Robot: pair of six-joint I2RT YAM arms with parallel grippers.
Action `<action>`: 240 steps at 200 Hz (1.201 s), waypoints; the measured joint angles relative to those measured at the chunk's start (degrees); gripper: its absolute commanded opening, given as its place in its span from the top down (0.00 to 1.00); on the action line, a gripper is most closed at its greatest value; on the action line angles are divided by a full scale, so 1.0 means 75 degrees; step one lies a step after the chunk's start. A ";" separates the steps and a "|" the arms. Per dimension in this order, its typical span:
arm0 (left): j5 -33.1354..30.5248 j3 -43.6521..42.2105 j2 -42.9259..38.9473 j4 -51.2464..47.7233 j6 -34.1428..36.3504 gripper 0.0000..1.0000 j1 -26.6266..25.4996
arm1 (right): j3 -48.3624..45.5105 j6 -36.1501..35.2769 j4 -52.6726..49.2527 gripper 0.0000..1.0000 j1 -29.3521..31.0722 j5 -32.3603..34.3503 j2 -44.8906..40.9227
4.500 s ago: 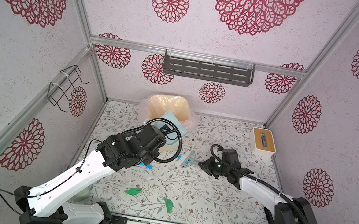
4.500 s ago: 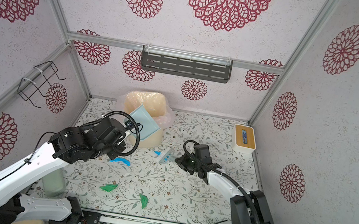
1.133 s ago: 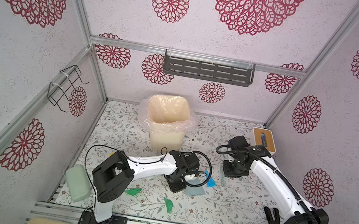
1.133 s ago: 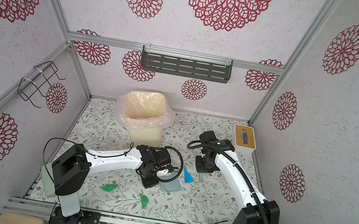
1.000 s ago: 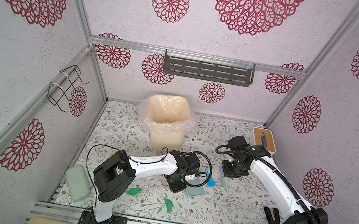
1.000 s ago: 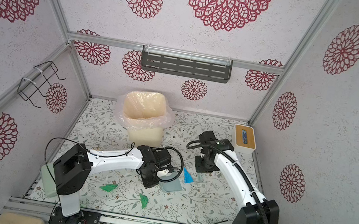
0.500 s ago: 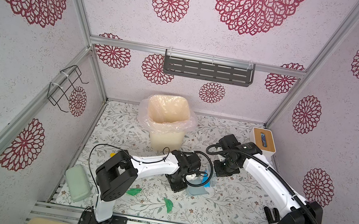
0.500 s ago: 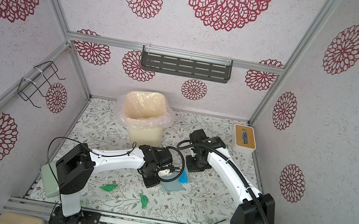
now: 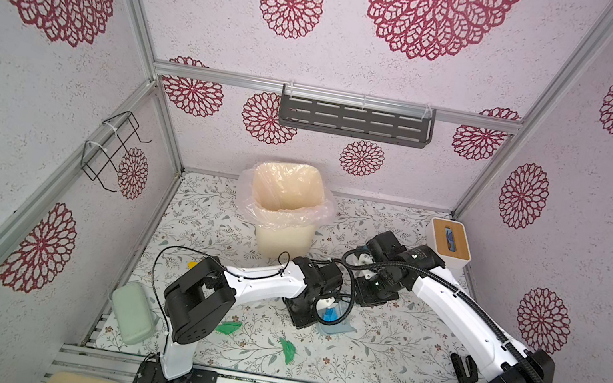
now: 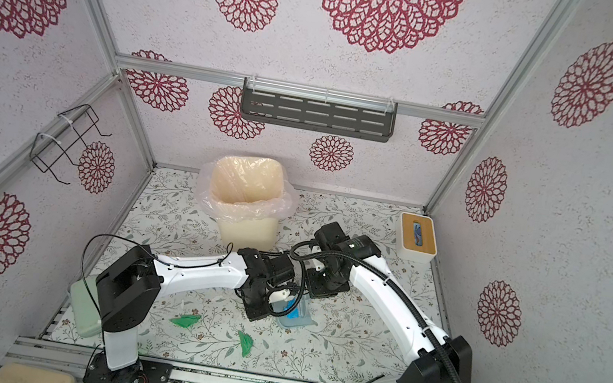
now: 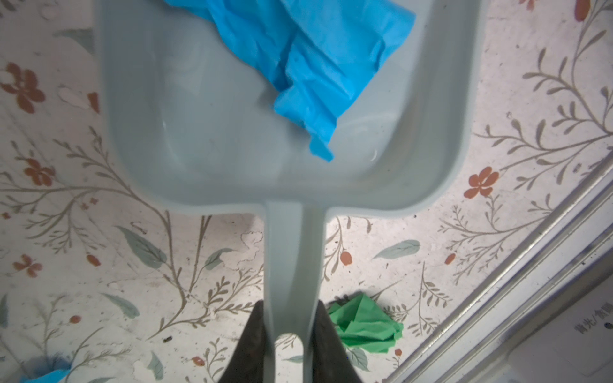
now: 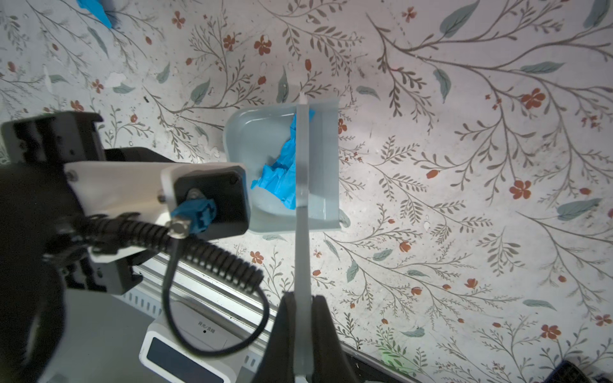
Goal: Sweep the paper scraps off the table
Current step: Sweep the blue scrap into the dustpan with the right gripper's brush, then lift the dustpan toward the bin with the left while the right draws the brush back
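A pale blue dustpan [image 11: 232, 149] lies flat on the table [image 9: 373, 360], and my left gripper [image 11: 290, 318] is shut on its handle. A crumpled blue paper scrap [image 11: 315, 66] sits inside the pan. My right gripper [image 12: 302, 301] is shut on a thin pale sweeping tool [image 12: 301, 199], whose blade reaches across the pan's open mouth against the blue scrap [image 12: 282, 172]. In both top views the two grippers meet mid-table at the dustpan [image 9: 340, 329]. Green scraps [image 9: 228, 327] [image 9: 287, 350] lie nearer the front edge; one green scrap [image 11: 365, 326] is beside the handle.
A lined cream bin [image 9: 284, 214] stands at the back, just behind the left arm. A white tissue box [image 9: 450, 242] sits back right. A yellow scrap [image 9: 192, 265] lies left, and another blue scrap [image 12: 96, 11] on the table. A pale green pad [image 9: 133, 313] lies at the front-left corner.
The right arm has swung left with the sweeping tool, and the blue scrap that lay beside the dustpan is now inside it. The left arm has come down from the bin with the dustpan.
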 measured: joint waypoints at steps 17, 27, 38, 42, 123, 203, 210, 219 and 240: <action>-0.0006 0.0000 0.0000 0.0023 0.0000 1.00 0.0000 | 0.0000 0.0003 -0.0055 1.00 -0.0020 0.0023 -0.0172; -0.0009 0.0000 0.0000 0.0035 -0.0003 1.00 0.0000 | 0.0000 0.0003 -0.0119 1.00 -0.0085 0.0079 -0.0245; -0.0012 0.0000 0.0000 0.0035 -0.0003 1.00 0.0000 | 0.0000 0.0003 -0.0201 1.00 -0.0189 0.0169 -0.0318; -0.0017 0.0000 0.0000 0.0038 -0.0006 1.00 0.0000 | 0.0000 0.0003 -0.0224 1.00 -0.0239 0.0213 -0.0335; -0.0221 -0.0289 -0.0367 0.0388 -0.0067 1.00 0.0000 | -0.0052 0.0000 -0.0251 1.00 -0.1547 0.0245 -0.1061; -0.0793 -0.0621 -0.2264 0.0385 -0.0440 1.00 0.0000 | -0.0758 0.0026 0.0414 1.00 -0.2396 -0.0571 -0.1644; -0.0883 -0.0609 -0.2416 0.0303 -0.0481 1.00 0.0000 | -0.0813 0.0038 0.0472 1.00 -0.2436 -0.0629 -0.1658; -0.0979 -0.0562 -0.2605 0.0149 -0.0527 1.00 0.0000 | -0.0895 0.0055 0.0539 1.00 -0.2500 -0.0729 -0.1696; -0.1201 -0.0318 -0.2993 -0.0210 -0.0618 1.00 -0.0003 | -0.1072 0.0061 0.0673 1.00 -0.2652 -0.0930 -0.1824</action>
